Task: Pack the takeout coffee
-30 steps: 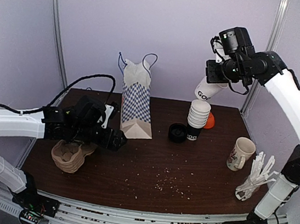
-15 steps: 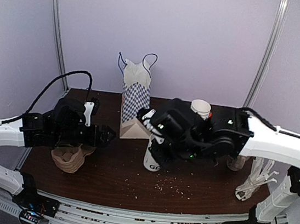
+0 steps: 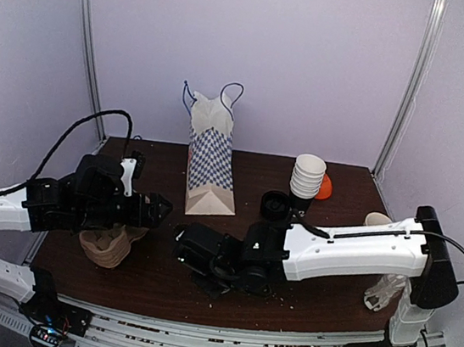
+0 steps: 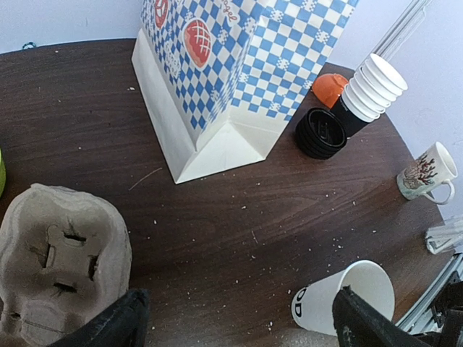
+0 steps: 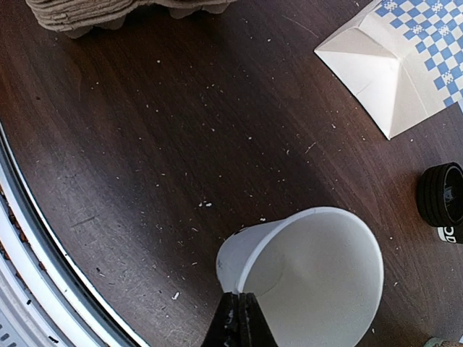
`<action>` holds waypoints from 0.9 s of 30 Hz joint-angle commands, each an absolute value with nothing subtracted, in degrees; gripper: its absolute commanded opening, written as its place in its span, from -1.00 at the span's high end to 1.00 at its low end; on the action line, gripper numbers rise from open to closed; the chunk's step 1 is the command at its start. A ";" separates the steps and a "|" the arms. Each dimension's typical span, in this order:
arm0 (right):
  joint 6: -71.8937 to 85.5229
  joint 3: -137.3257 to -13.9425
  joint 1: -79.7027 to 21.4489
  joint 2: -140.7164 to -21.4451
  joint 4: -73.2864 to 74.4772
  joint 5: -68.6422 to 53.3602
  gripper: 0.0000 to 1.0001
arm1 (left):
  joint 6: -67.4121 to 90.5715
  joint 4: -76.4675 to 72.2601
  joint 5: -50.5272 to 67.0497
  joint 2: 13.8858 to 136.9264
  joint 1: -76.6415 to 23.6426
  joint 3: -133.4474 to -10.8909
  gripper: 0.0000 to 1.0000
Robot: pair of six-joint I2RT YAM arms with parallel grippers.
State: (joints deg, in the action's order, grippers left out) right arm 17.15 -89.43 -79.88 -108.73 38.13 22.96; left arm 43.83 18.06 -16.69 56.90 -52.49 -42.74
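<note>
Between right fingers (image 5: 226,325), tapered paper cup (image 5: 311,282).

Soft even light, sharp views, mild sheen on the tabletop (image 5: 304,181).

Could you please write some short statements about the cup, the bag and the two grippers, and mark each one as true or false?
1. The right gripper pinches the rim of the white paper cup. True.
2. That cup wears a black lid. False: its mouth is open; the black lids lie beside the stack of cups.
3. The left gripper is open and holds nothing. True.
4. The checked paper bag lies flat on the table. False: it stands upright.
</note>
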 commanded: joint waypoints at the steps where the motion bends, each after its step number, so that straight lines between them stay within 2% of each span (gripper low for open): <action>1: 17.66 -89.83 -80.69 -110.29 38.39 25.29 1.00 | 43.78 16.91 -17.05 57.12 -52.21 -42.19 -0.83; 3: 17.88 -89.82 -80.83 -110.60 38.54 25.00 0.91 | 43.83 16.87 -17.14 57.36 -52.23 -42.23 -0.83; 5: 18.20 -89.82 -81.12 -110.49 38.63 24.72 0.69 | 43.82 16.82 -17.14 57.68 -52.16 -42.40 -0.83; 9: 19.52 -89.78 -81.37 -108.36 39.06 24.31 0.09 | 43.74 16.83 -16.97 58.08 -52.20 -42.83 -0.83; 12: 20.89 -90.40 -81.34 -104.78 39.62 23.71 -0.22 | 43.52 16.80 -16.93 58.43 -52.21 -43.30 -0.83; 14: 21.24 -90.98 -81.00 -101.50 39.89 24.57 -0.36 | 43.35 16.74 -16.89 58.61 -52.21 -43.56 -0.84; 18: 23.13 -93.58 -74.37 -94.28 43.11 24.89 -0.40 | 42.52 16.01 -16.83 59.11 -52.21 -44.13 -0.85; 23: 26.28 -89.36 -53.17 -83.46 40.10 17.98 -0.41 | 40.96 15.67 -17.52 60.21 -52.21 -45.71 -0.85; 27: 27.11 -86.92 -37.33 -81.43 36.22 12.16 -0.51 | 39.58 14.63 -17.15 61.65 -52.12 -46.23 -0.85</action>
State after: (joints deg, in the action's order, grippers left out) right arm 24.88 -89.93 -47.20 -82.78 37.15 18.33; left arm 41.87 17.76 -16.73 60.53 -52.49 -44.01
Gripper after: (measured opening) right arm 0.732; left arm 0.925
